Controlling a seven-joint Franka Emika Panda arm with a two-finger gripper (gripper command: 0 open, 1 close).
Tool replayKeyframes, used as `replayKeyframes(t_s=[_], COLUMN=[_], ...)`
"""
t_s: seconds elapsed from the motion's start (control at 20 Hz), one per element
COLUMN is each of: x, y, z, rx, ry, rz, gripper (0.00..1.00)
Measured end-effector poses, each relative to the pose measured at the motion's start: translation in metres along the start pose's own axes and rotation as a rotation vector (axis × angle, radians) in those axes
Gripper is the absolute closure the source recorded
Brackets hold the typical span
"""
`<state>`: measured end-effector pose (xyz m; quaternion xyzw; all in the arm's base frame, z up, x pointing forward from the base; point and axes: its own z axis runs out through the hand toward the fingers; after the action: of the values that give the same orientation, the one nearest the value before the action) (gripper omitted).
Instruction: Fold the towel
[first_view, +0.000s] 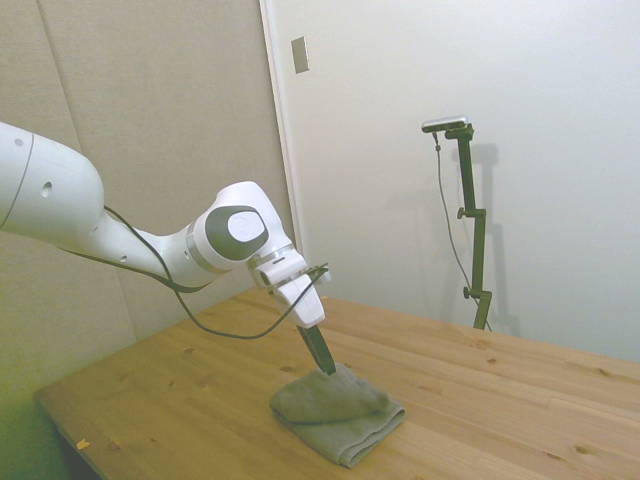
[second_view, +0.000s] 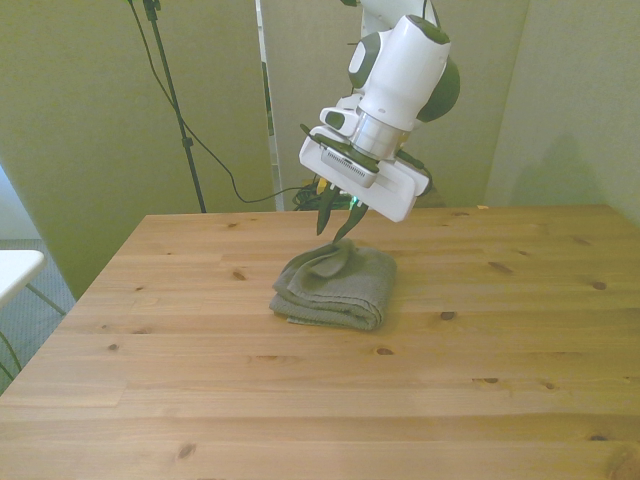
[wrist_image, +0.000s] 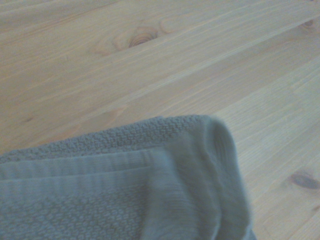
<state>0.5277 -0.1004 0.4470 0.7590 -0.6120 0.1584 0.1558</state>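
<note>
**Towel lies folded on the table, gripper open just above it**

The gripper (second_view: 335, 222) hangs just above the far edge of the towel (second_view: 335, 288), its two dark fingers spread a little apart with nothing between them. In the front view the fingertips (second_view: 323, 225) point down toward a small raised peak of cloth; whether they touch it cannot be told. In the side view the gripper (first_view: 325, 362) sits right at the towel's (first_view: 338, 411) upper edge.

The grey towel rests on the wooden table (second_view: 500, 380), near the middle of its far half. It lies as a compact, layered bundle, with a rounded fold on the front view's left and stacked edges on the near side. The wrist view shows the towel (wrist_image: 125, 185) close up: thick terry layers stacked on one another, with a rounded folded corner against bare wood.

Judging by this, the fold looks essentially done. What seems left is for the arm to pull clear, and perhaps flatten the small peak.

The white arm (first_view: 120, 235) reaches in from the side view's left, wrist bent downward, hand tilted steeply toward the cloth.
</note>
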Motion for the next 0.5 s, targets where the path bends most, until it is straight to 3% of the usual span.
replayKeyframes(t_s=[0.3, 0.5], x=[-0.012, -0.046], y=[0.018, 0.028], z=[-0.026, -0.039], rx=[0.045, 0.095], ry=[-0.009, -0.115], rz=[-0.030, -0.132], gripper=[0.00, 0.00])
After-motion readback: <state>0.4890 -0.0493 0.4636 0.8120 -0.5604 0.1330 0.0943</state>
